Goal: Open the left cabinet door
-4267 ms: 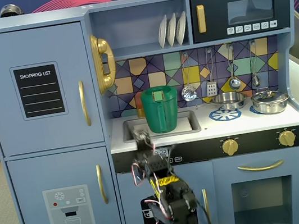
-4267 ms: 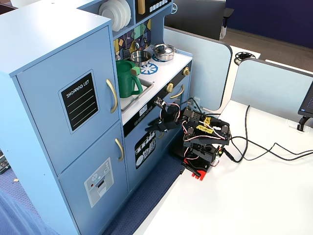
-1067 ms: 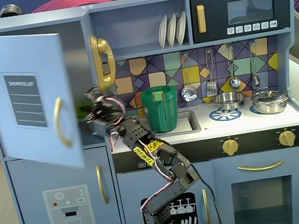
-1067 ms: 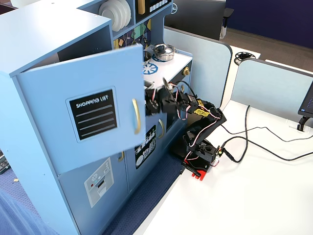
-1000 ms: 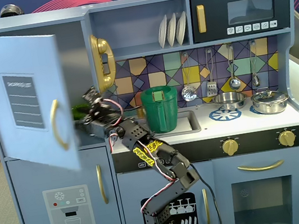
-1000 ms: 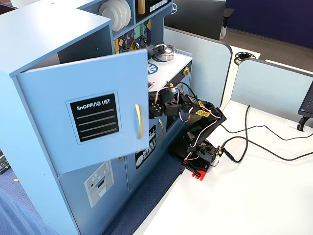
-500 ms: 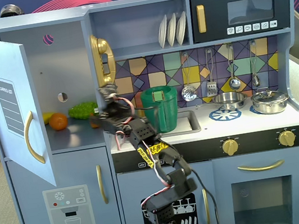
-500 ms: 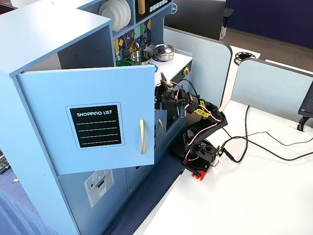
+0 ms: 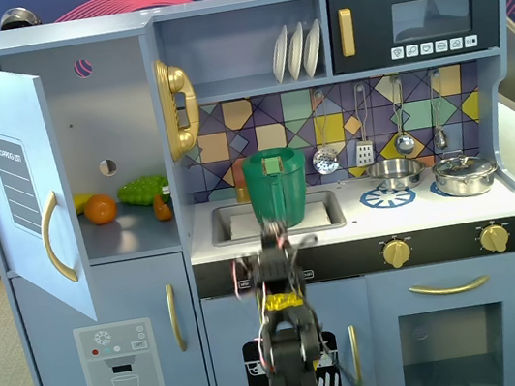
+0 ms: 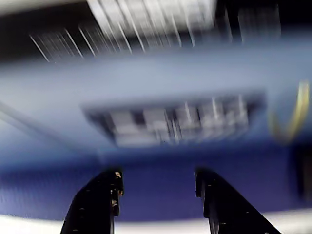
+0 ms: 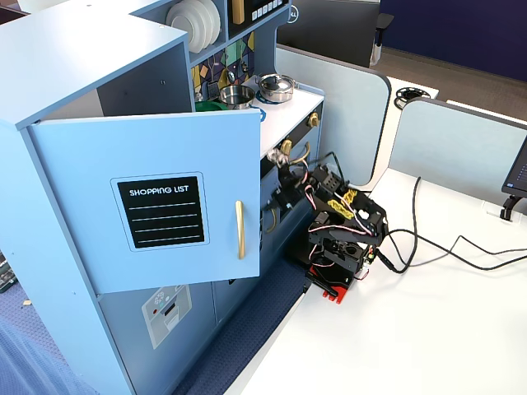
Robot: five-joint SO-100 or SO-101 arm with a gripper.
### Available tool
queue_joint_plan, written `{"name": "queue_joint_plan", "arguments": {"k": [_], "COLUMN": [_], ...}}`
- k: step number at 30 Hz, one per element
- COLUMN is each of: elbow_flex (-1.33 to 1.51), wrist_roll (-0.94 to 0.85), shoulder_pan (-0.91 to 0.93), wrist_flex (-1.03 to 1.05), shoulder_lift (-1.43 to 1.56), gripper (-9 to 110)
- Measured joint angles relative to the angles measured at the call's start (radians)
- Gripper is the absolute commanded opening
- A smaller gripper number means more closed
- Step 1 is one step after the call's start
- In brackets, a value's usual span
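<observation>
The left cabinet door (image 9: pixel 27 190) stands swung wide open in both fixed views, its black "SHOPPING LIST" panel (image 11: pixel 163 211) and gold bar handle (image 11: pixel 240 230) facing outward. Nothing touches the door or the handle (image 9: pixel 54 237). My arm (image 9: pixel 278 292) is folded low before the middle of the toy kitchen and is motion-blurred. My gripper (image 11: pixel 277 200) points at the lower kitchen front, well clear of the door. In the blurred wrist view the gripper (image 10: pixel 157 178) is open, two black fingers (image 10: pixel 109 195) apart, with nothing between them.
The open compartment holds an orange (image 9: pixel 99 209) and green toy food (image 9: pixel 142 189). A green pitcher (image 9: pixel 276 188) stands in the sink. Pots (image 9: pixel 464 175) sit on the stove top. Cables (image 11: pixel 436 247) trail over the white table behind the arm's base.
The door went from shut to wide open. In the last half second my arm drew back from the cabinet and folded down toward its base, while the door stayed still.
</observation>
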Motion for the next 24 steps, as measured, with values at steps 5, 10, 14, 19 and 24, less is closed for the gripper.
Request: {"name": "queue_joint_plan", "arguments": {"k": [5, 10, 14, 19, 24], "elbow_flex": [0.270, 0.400, 0.407, 0.407, 0.407], "wrist_roll": [0.006, 0.012, 0.018, 0.012, -0.002], "shoulder_pan": [0.071, 0.101, 0.098, 0.078, 0.078], "wrist_flex": [0.066, 0.083, 0.101, 0.118, 0.121], "shoulder_lift": [0.184, 0.229, 0.239, 0.241, 0.241], "gripper": [7, 4, 1, 0, 2]}}
